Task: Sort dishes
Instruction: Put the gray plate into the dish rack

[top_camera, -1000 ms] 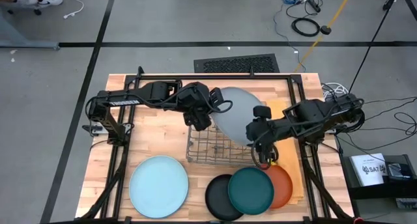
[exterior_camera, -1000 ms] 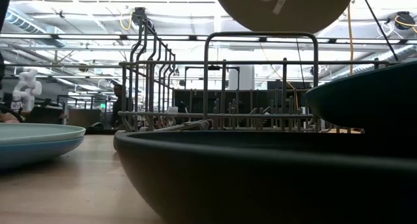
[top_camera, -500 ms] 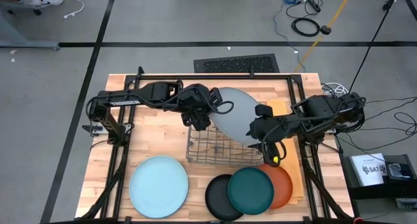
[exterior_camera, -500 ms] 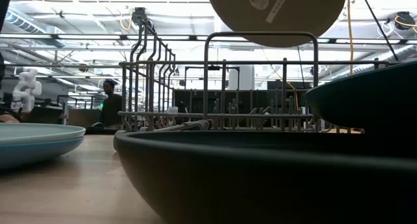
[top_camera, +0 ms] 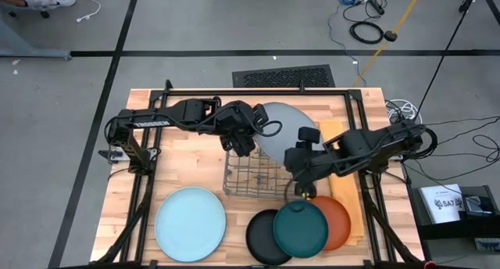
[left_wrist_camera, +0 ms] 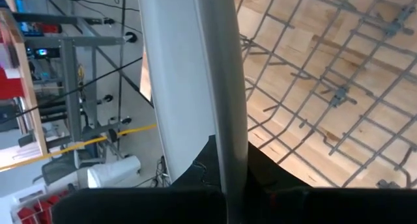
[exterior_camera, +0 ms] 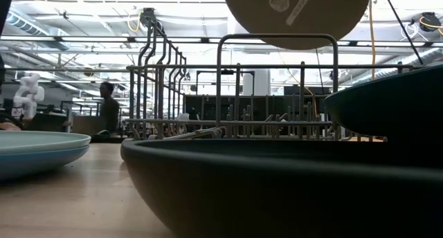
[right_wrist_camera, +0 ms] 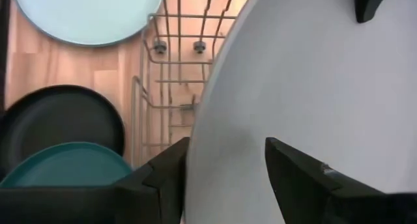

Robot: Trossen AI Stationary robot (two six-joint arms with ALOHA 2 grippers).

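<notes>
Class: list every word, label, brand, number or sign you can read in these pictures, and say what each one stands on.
"SA7": on the white box on the floor, right of the table.
Round sticker and white strip label on the grey plate's underside: too blurred to read.
Nothing else legible.

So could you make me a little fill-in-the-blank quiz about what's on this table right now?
1. The left gripper is shut on the rim of the ____ plate, held above the wire rack.
2. The dark teal plate partly overlaps the black plate and the ____ plate.
3. The right gripper reaches toward the held plate with its jaws ____.

Missing words: grey; orange; open
</notes>
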